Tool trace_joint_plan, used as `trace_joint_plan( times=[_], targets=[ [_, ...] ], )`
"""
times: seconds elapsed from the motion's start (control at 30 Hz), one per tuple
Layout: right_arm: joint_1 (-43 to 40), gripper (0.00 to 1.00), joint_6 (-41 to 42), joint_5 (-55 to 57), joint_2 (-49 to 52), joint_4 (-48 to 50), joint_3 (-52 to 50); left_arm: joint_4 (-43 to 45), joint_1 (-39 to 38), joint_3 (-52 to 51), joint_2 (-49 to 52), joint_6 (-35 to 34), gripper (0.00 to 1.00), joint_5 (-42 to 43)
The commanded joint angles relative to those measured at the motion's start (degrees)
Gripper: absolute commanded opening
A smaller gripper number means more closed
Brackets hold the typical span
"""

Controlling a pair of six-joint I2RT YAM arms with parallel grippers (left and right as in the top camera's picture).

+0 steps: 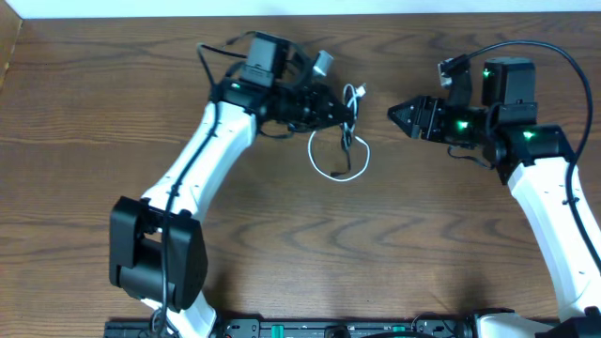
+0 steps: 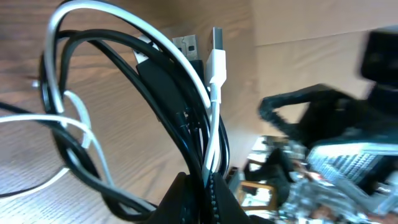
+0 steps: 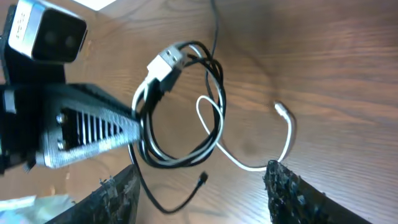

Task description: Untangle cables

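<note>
A thin black cable point(image 2: 155, 78) and a thin white cable point(image 2: 93, 15) are looped together in one tangle. My left gripper point(image 2: 208, 186) is shut on both cords where they cross, lifting the upper part of the bundle; the white USB plug point(image 2: 216, 56) sticks up beyond it. From overhead the left gripper point(image 1: 347, 106) holds the top of the tangle, and a white loop point(image 1: 324, 164) hangs in the air below. My right gripper point(image 1: 393, 113) stands open just right of the cables, holding nothing. In its wrist view the coil point(image 3: 214, 93), the white end plug point(image 3: 280, 109) and the black end plug point(image 3: 202, 178) lie ahead of its fingers point(image 3: 292, 193).
The wooden table point(image 1: 282, 244) fills the overhead view, its far edge running along the top. The left arm's white link point(image 1: 202, 150) crosses the left half and the right arm's link point(image 1: 554, 216) the right side. The left gripper's body point(image 3: 87, 134) shows in the right wrist view.
</note>
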Motion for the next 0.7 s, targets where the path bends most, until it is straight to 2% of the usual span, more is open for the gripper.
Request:
trace_joint_plan(
  times=[0.0, 0.1, 0.17, 0.33, 0.67],
  targets=[
    [1.07, 0.6, 3.06, -1.92, 0.74, 1.11, 0.07, 2.62, 2.99, 0.33, 0.11, 1.22, 0.07, 13.97],
    [2.05, 0.59, 4.76, -3.13, 1.46, 3.48, 0.07, 4.81, 4.55, 0.33, 0.11, 1.22, 0.07, 18.93],
    [3.54, 0.59, 5.09, -6.82, 1.92, 8.02, 0.07, 4.76, 4.83, 0.31, 0.11, 1.2, 0.08, 18.99],
    [6.38, 0.58, 6.21, -6.58, 1.95, 12.44, 0.07, 4.76, 4.68, 0.31, 0.13, 1.25, 0.08, 18.95],
    [9.31, 0.53, 13.25, 1.84, 2.58, 15.34, 0.07, 4.74, 3.06, 0.31, 0.13, 3.02, 0.07, 18.78]
  ],
)
